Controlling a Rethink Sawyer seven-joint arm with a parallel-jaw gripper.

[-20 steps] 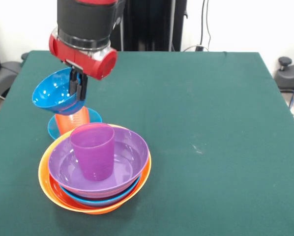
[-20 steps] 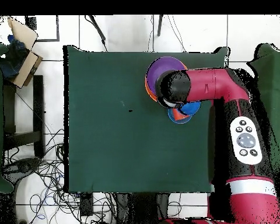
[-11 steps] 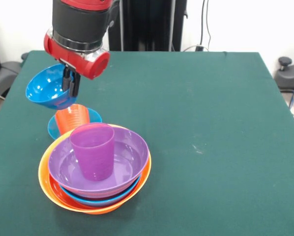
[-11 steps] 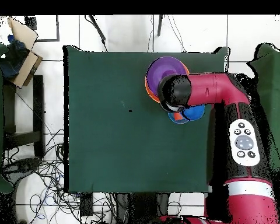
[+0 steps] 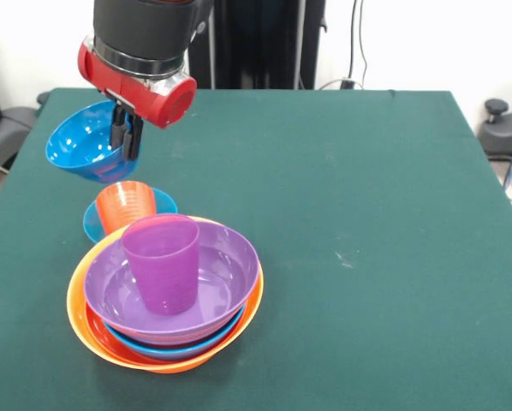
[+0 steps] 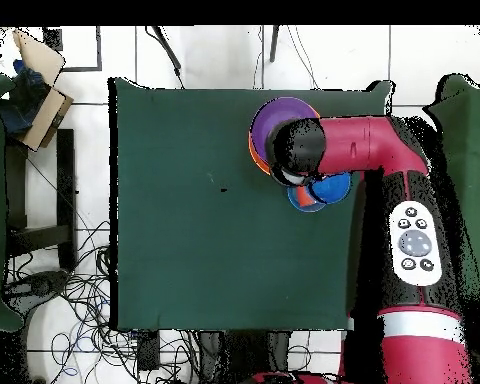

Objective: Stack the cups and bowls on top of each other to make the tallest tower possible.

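Observation:
My gripper (image 5: 124,137) is shut on the rim of a small blue bowl (image 5: 82,151), which hangs tilted in the air above the table's left side. Below it an orange-red cup (image 5: 124,206) stands in another small blue bowl (image 5: 165,204) on the cloth. In front of these sits the tower (image 5: 166,334): a large yellow-orange bowl holding red-orange, light blue and purple bowls (image 5: 222,265), with a purple cup (image 5: 162,264) upright inside. From overhead the arm covers most of this; the held blue bowl (image 6: 332,186) and the purple bowl (image 6: 274,115) show beside it.
Green cloth covers the table (image 5: 367,214). A cardboard box (image 6: 39,80) and cables lie on the floor off the table's left side in the overhead view.
The gripper has raised the small blue bowl slightly and carried it a little to the left in the front view. Nothing else moved.

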